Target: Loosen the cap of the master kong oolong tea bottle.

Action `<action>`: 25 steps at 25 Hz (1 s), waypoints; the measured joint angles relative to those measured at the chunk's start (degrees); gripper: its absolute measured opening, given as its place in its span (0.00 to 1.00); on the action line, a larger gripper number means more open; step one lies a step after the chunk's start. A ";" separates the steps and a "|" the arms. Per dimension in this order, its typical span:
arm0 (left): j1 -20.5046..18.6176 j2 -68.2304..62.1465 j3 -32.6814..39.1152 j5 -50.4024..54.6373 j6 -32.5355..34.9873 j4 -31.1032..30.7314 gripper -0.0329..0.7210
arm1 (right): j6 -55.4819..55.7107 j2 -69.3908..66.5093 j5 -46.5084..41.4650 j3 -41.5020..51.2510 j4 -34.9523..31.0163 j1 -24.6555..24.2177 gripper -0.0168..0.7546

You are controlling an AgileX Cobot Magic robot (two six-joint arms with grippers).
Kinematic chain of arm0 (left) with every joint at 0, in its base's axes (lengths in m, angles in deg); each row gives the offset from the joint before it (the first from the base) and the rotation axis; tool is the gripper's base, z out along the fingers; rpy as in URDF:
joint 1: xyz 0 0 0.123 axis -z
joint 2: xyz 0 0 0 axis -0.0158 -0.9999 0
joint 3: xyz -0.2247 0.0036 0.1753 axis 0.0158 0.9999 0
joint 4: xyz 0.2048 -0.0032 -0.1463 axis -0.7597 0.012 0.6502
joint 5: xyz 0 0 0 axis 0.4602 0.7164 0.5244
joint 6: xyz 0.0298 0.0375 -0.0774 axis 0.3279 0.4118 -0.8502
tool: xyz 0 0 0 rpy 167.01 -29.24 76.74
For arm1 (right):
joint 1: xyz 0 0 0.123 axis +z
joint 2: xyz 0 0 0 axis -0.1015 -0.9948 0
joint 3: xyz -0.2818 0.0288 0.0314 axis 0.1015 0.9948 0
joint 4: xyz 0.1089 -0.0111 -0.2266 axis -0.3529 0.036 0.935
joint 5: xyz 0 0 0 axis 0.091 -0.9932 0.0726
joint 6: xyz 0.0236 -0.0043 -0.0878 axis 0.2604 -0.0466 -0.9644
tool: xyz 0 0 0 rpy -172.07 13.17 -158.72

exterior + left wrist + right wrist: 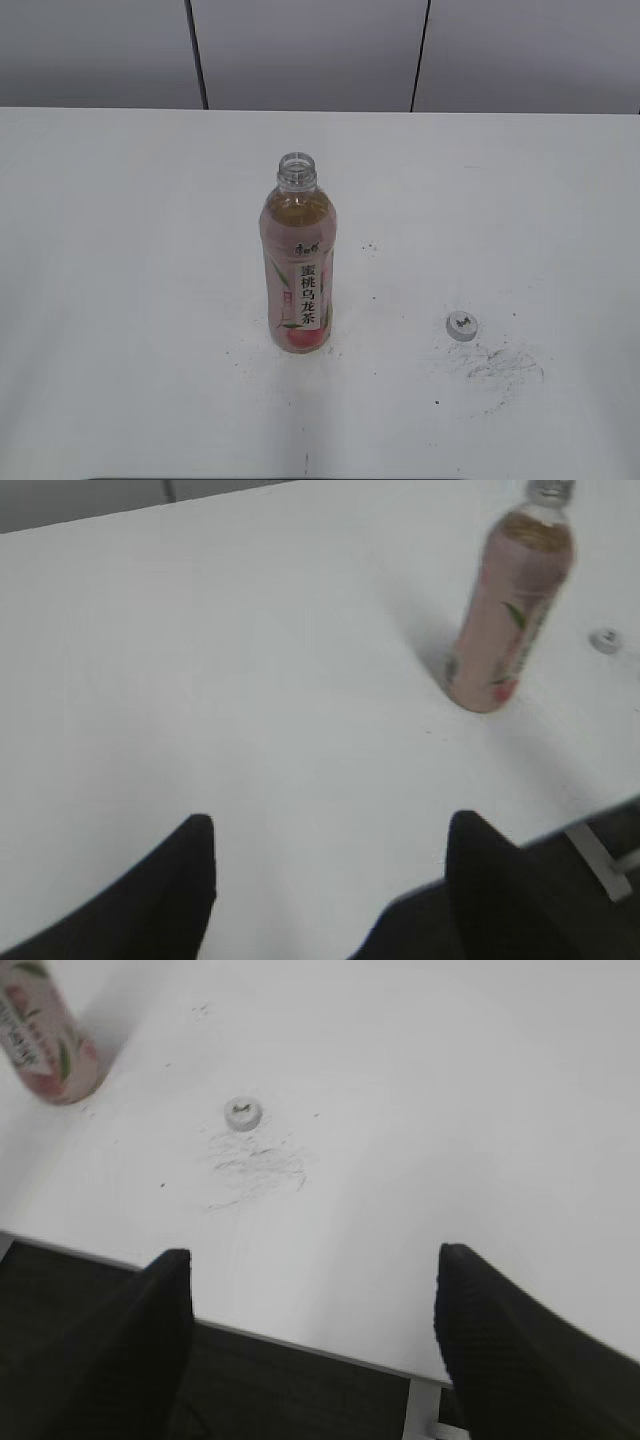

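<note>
Bottle [298, 262] stands upright near frame center in the exterior view, on the white table [120, 300]. Neck is open — no cap on it, threads visible at the top. Pink label with the white character strip faces the camera; amber tea fills it to the shoulder.

Cap [461, 325] lies flat on the table, lower right of the bottle and well apart from it, logo side up. Just below and right of it sits a patch of dark scuff marks [505, 365].

Neither arm shows in the exterior view.

Left gripper [325, 870]: fingers spread wide at the bottom of the left wrist frame, nothing between them, hovering over bare table. Bottle is upper right in that frame, cap a small blur at the right edge.

Right gripper [312, 1310]: fingers also spread wide, nothing held, sitting over the near table edge at the frame bottom. Cap is upper left of center there, scuffs just below it — bottle base in the top left corner.
</note>
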 joint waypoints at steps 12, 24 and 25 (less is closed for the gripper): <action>-22.74 8.02 0.04 -0.01 0.00 -0.22 0.62 | 0.00 5.90 -0.06 0.06 -0.60 -7.71 0.76; -22.92 8.02 0.04 -0.07 0.00 -0.26 0.62 | 0.00 5.90 -0.02 0.06 -0.64 -7.71 0.76; -22.94 8.02 0.04 -0.07 0.00 -0.26 0.62 | 0.00 5.90 -0.02 0.06 -0.64 -7.71 0.76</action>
